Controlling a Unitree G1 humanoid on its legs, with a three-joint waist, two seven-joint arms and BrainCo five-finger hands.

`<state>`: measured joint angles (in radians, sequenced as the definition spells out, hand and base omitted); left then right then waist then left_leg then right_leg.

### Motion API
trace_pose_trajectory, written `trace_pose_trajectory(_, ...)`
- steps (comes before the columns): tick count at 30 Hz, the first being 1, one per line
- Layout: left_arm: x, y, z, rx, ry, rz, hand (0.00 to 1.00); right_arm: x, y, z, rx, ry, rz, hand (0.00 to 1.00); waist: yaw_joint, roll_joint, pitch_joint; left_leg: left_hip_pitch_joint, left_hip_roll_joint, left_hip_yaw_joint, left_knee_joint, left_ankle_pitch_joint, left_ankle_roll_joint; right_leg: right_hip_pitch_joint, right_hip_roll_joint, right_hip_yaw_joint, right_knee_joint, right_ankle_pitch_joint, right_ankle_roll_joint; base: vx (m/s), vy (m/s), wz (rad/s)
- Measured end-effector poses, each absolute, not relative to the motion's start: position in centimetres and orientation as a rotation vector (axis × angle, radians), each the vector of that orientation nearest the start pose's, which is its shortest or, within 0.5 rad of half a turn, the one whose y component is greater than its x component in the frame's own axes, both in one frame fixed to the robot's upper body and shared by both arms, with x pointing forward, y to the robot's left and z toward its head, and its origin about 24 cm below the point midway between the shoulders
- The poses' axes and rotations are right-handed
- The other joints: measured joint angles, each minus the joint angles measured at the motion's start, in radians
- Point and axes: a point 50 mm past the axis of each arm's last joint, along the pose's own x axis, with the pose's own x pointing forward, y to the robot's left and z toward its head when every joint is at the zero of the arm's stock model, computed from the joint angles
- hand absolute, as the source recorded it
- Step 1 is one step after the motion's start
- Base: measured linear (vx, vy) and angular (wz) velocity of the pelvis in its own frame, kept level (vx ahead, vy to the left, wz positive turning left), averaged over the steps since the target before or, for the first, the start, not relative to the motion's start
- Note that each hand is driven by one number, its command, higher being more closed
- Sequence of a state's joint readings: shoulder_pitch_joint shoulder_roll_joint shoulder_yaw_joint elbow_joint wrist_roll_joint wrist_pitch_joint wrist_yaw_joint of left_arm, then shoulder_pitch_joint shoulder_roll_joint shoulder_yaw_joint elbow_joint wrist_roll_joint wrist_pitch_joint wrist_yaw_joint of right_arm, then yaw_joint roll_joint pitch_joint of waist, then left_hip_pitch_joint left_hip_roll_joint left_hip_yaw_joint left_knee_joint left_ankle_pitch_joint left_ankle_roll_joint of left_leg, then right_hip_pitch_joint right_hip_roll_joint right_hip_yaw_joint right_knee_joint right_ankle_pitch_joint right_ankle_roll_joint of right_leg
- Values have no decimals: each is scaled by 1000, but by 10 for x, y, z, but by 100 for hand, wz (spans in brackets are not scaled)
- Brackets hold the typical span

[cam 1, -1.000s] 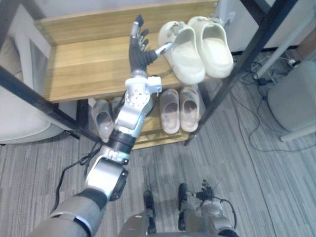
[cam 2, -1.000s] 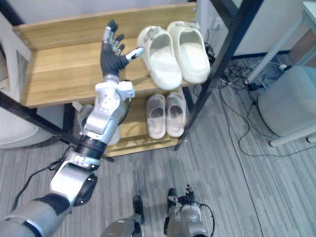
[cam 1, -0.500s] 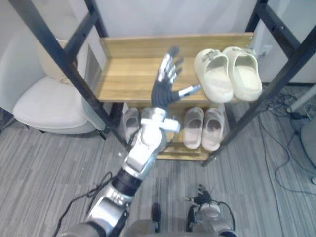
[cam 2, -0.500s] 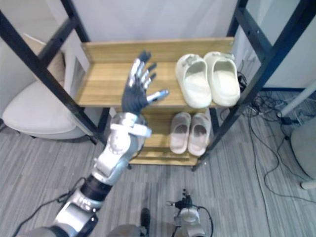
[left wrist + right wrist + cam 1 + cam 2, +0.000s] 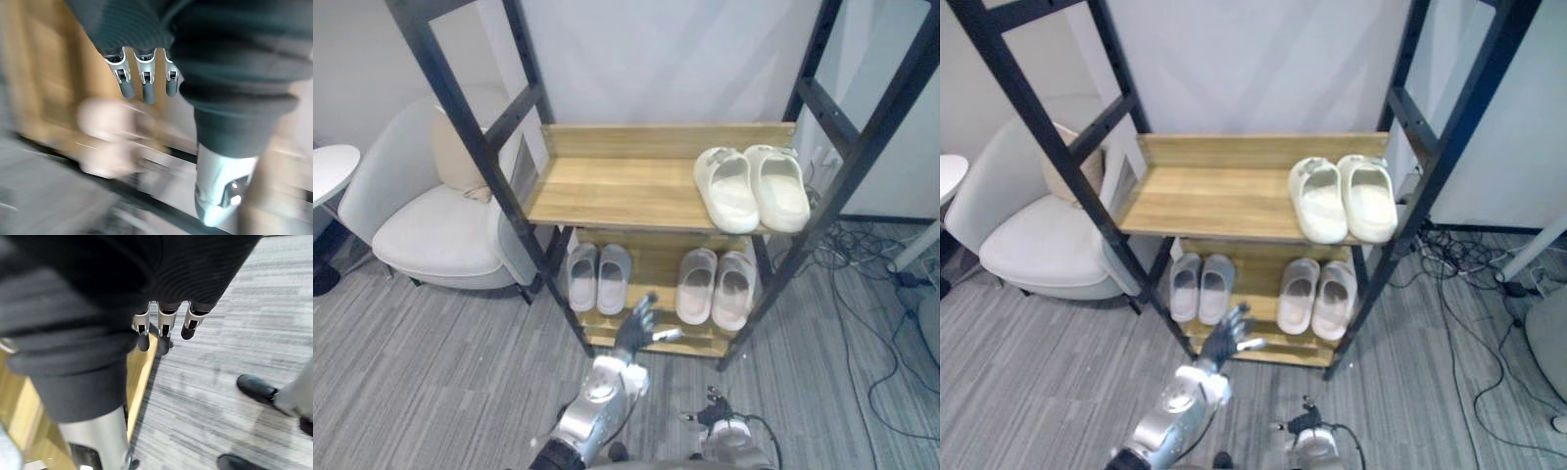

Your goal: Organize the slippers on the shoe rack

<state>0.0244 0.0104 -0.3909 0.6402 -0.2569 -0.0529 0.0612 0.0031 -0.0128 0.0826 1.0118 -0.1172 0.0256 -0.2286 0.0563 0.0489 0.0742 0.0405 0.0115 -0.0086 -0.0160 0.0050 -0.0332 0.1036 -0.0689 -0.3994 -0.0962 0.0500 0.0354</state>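
A black-framed shoe rack point(image 5: 480, 147) has two wooden shelves. A cream pair of clogs point(image 5: 751, 186) sits side by side at the right of the upper shelf point(image 5: 607, 191). On the lower shelf stand a grey pair of slippers point(image 5: 597, 277) at the left and a beige pair point(image 5: 717, 286) at the right. My left hand point(image 5: 636, 328) hangs low in front of the lower shelf, fingers straight, open and holding nothing. In the left wrist view its fingers point(image 5: 146, 83) point toward a blurred pale slipper point(image 5: 105, 137). My right hand point(image 5: 161, 335) hangs open over the floor beside a wooden edge point(image 5: 142, 382).
A white armchair point(image 5: 440, 225) stands left of the rack, with a small white round table point(image 5: 328, 166) further left. Cables point(image 5: 891, 284) lie on the grey carpet to the right. The left half of the upper shelf is bare wood.
The camera has pulled back and up, so more of the rack now shows. My left hand has dropped from the upper shelf beside the clogs to in front of the lower shelf. The slippers stay put.
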Motion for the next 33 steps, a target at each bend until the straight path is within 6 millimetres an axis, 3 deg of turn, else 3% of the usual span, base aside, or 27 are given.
trace_pose_trajectory(4, 157, 121, -131, -10, 827, -85, 0, 130, -155, -154, -276, 1013, -81, 0, -1, -27, 3, -1, -3, -19, 0, 1, -10, 8, 0, -12, 0, -4, 2, -20, 13, 13)
trace_pose_trajectory(8, 133, 152, -147, 44, 936, 47, 0, 129, -158, -154, -263, 1017, -100, 0, 1, -33, 4, -2, -8, -30, -2, 0, -8, 11, -3, -22, 0, -4, 2, 6, 29, 9)
trace_pose_trajectory(27, 108, 183, -155, 35, 1014, 235, 0, 128, -158, -155, -241, 1021, -100, 0, 10, -37, 5, 8, -12, -17, -9, -13, 5, 9, -4, 6, 8, -19, 6, 55, 20, -2)
trace_pose_trajectory(30, 109, 184, -154, 25, 1001, 248, 0, 133, -157, -154, -248, 1013, -84, 0, 16, -39, 24, -4, -24, -17, 108, -98, 17, -46, -62, 15, 250, -152, 19, 58, 75, 0)
trace_pose_trajectory(32, 110, 188, -153, 36, 998, 250, 0, 133, -155, -154, -242, 1012, -72, 0, 18, -56, 33, -3, -59, -37, 147, -139, 33, -101, -130, 29, 463, -240, 28, 0, 39, 33)
trace_pose_trajectory(33, 111, 189, -153, 44, 993, 248, 0, 136, -155, -153, -239, 1001, -72, 0, 15, -68, 31, -3, -73, -60, 150, -141, 37, -149, -158, 62, 580, -249, 29, 20, 17, 68)
